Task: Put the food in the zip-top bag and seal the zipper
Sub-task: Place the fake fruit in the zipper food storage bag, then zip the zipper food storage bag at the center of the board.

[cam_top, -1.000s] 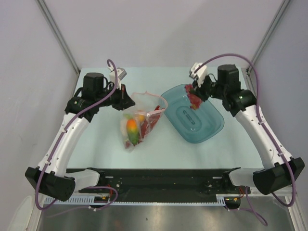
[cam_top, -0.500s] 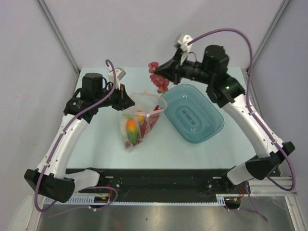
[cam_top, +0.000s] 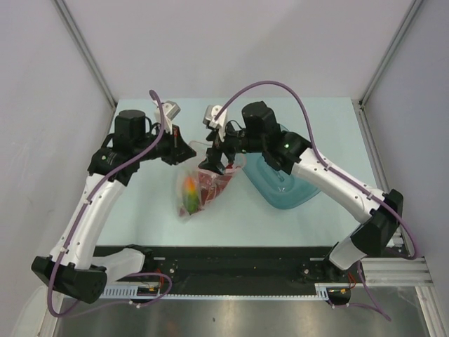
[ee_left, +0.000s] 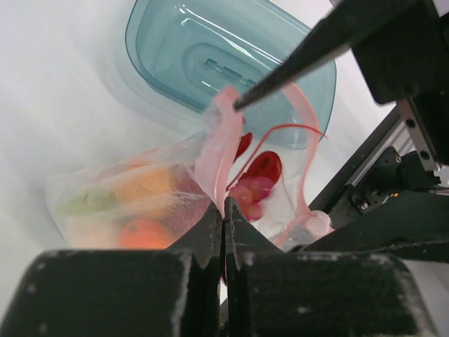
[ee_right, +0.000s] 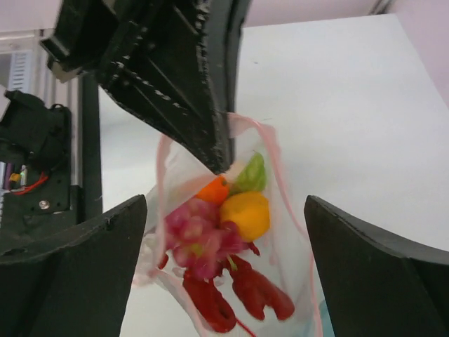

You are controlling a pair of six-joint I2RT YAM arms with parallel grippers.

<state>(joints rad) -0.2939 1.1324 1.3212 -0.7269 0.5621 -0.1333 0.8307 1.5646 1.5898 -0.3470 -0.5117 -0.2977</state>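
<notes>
The pale tabletop (cam_top: pixel 147 217) carries a translucent blue bowl (cam_top: pixel 291 195) on my right. Just beside it, to the left, lies the zip-top bag (cam_top: pixel 198 189), clear floppy plastic slumped on its side with its mouth lifted toward the back.

My left tool (cam_top: pixel 184 150) is pinched tight on the bag's mouth edge and holds it up. My right tool (cam_top: pixel 214 163) hangs over the gaping mouth, its fingers spread wide with nothing gripped between them.

The food sits inside the bag, and my right wrist view sorts it out best:
- the red lobster (ee_right: pixel 207 305) is lowest in the picture
- the dark red clump (ee_right: pixel 200 239) lies just above it
- a yellow fruit (ee_right: pixel 245 214) is beside the clump
- an orange fruit (ee_right: pixel 212 189) and a green piece (ee_right: pixel 251 174) are nearest my left tool's tip

From the top view the same load is only a smear of orange, green and red behind plastic.

My left wrist view shows the pinch itself. There the pink zipper strip (ee_left: pixel 219 151) rises straight out of my closed fingers and loops wide open. The bowl's moulded floor is behind it, and one dark finger of my right tool crosses overhead.
</notes>
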